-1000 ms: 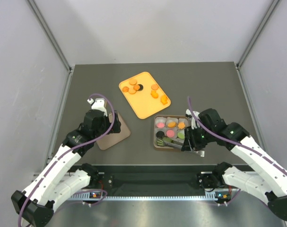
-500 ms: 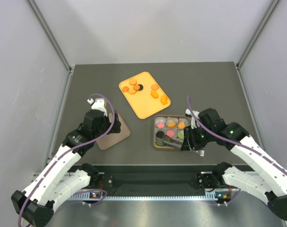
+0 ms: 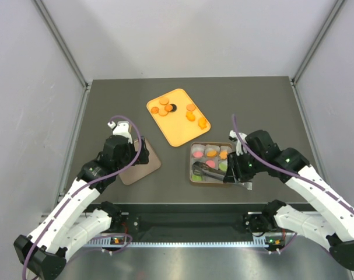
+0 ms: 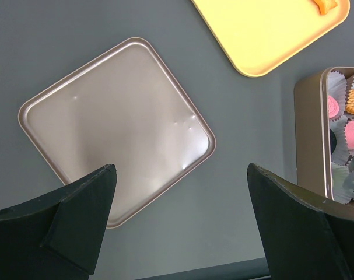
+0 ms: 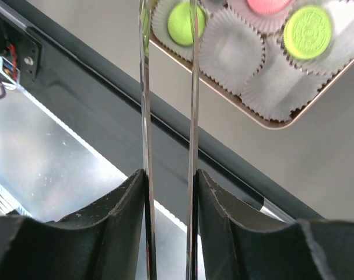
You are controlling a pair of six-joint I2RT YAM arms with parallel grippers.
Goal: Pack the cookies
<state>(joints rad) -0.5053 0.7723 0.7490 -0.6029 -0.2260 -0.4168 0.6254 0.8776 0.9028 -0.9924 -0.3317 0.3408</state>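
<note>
A dark table (image 3: 107, 105) is showing from above. A square tin (image 3: 190, 166) is sitting right of its middle, lined with white paper cups (image 5: 232, 52). Several cups are holding cookies (image 3: 210, 165) in pink, orange and green. Others are showing only their white paper.

More cookies are lying on an orange tray (image 3: 179, 131) just beyond the tin's far left corner, near it but not touching. These are mostly orange, with one black one among them, spread over the tray's far half.

The right gripper (image 5: 168, 175) is hovering over the tin's near right corner. Its fingers (image 5: 118, 216) are pressing narrowly on a pair of thin metal tongs (image 5: 143, 105). The two tong arms are running side by side, slightly apart, and reaching leftward across the tin's near rows. Their tips are ending over the tin's left side, beside a green cookie. Whether the tips are gripping anything cannot be told.

The left gripper (image 4: 179, 172) is hovering well to the left of the tin, over a tan square lid (image 4: 115, 128). Its fingers (image 4: 66, 216) are standing wide apart and holding nothing. The lid is lying flat on the table, turned cornerwise and apart from both tin and tray.
</note>
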